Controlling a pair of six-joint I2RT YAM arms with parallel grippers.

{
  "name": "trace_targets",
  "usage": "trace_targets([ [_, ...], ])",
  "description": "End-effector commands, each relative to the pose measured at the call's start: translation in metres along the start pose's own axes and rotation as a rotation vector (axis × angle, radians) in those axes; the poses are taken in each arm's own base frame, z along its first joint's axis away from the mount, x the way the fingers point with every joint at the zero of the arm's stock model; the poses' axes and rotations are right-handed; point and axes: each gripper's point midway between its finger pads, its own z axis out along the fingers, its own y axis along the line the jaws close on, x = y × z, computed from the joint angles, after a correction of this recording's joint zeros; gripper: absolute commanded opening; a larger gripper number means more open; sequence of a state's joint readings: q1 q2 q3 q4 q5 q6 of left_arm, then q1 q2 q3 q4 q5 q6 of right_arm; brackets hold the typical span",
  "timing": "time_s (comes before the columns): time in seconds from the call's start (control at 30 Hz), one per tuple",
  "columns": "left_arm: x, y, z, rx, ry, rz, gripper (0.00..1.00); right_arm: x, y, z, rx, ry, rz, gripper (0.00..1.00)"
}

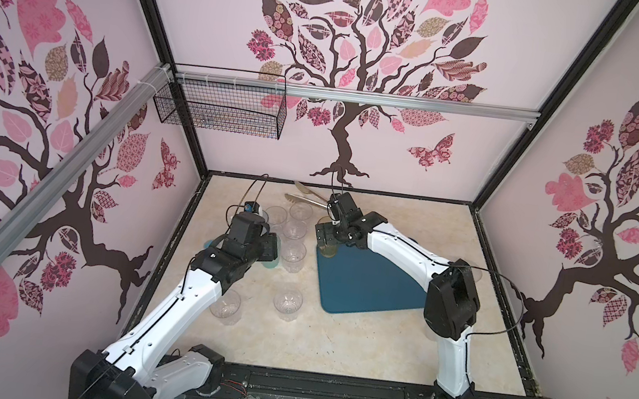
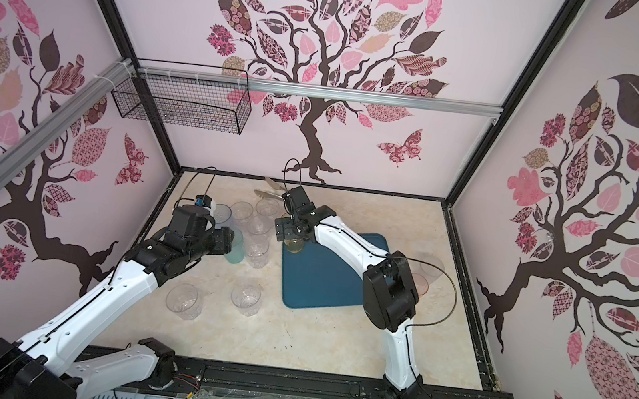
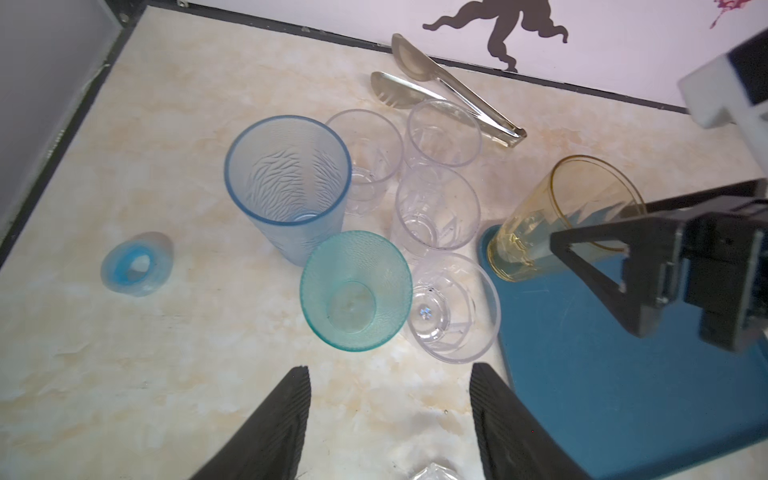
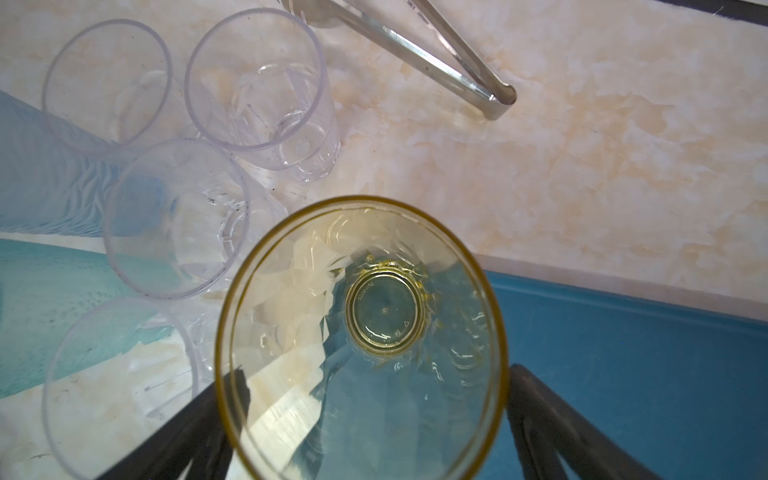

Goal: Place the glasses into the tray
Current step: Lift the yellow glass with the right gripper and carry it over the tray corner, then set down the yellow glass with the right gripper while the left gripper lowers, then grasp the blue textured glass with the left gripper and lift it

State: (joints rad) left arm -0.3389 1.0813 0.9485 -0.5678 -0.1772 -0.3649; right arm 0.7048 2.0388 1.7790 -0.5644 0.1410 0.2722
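An amber glass [image 4: 382, 316] stands upright on the far-left corner of the dark teal tray [image 4: 644, 374], seen also in both top views [image 1: 327, 248] [image 2: 295, 244]. My right gripper [image 4: 372, 374] is open, one finger on each side of the amber glass's rim. My left gripper [image 3: 390, 369] is open with nothing in it, hovering over bare table just short of a teal glass [image 3: 355, 291]. Beside that stand a taller blue glass [image 3: 286, 183] and several clear glasses [image 3: 436, 208]. In a top view two more clear glasses [image 1: 287, 303] stand nearer the front.
Metal tongs [image 3: 449, 87] lie by the back wall. A small bluish thing [image 3: 137, 264] lies on its side to the left. A pink glass [image 2: 420, 283] and a clear one [image 2: 430, 265] stand right of the tray, partly behind my right arm.
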Motion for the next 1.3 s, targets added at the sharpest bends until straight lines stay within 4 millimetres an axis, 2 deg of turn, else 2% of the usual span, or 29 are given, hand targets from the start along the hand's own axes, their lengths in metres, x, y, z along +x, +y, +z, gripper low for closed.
trace_targets([
  [0.0, -0.022, 0.005, -0.015, -0.008, -0.051, -0.012, 0.64, -0.021, 0.001, -0.04, -0.021, -0.068, 0.019, 1.0],
  [0.17, -0.028, 0.02, -0.016, -0.024, -0.048, -0.052, 0.62, -0.032, 0.008, -0.075, -0.09, -0.127, 0.055, 1.0],
  [0.27, -0.035, 0.036, -0.014, -0.058, -0.031, -0.098, 0.6, -0.022, 0.0, -0.092, -0.094, -0.154, 0.094, 0.99],
  [0.43, -0.045, 0.065, 0.0, -0.02, 0.019, -0.27, 0.58, 0.03, -0.026, -0.108, -0.058, -0.142, 0.169, 1.0],
  [0.53, -0.053, 0.067, 0.01, 0.027, 0.038, -0.329, 0.57, 0.066, -0.039, -0.114, -0.052, -0.114, 0.188, 0.99],
  [0.63, -0.056, 0.07, 0.024, 0.011, 0.078, -0.326, 0.56, 0.093, -0.049, -0.116, -0.04, -0.094, 0.196, 0.98],
  [0.73, -0.055, 0.084, 0.041, -0.049, 0.135, -0.312, 0.5, 0.107, -0.054, -0.115, -0.033, -0.093, 0.2, 0.97],
  [0.9, -0.05, 0.095, 0.065, -0.099, 0.213, -0.28, 0.4, 0.108, -0.051, -0.114, -0.061, -0.103, 0.202, 0.97],
  [1.07, -0.05, 0.101, 0.079, -0.121, 0.241, -0.258, 0.39, 0.107, -0.047, -0.11, -0.083, -0.114, 0.195, 0.97],
  [1.27, -0.047, 0.104, 0.096, -0.136, 0.269, -0.228, 0.39, 0.119, -0.049, -0.104, -0.077, -0.089, 0.183, 0.97],
])
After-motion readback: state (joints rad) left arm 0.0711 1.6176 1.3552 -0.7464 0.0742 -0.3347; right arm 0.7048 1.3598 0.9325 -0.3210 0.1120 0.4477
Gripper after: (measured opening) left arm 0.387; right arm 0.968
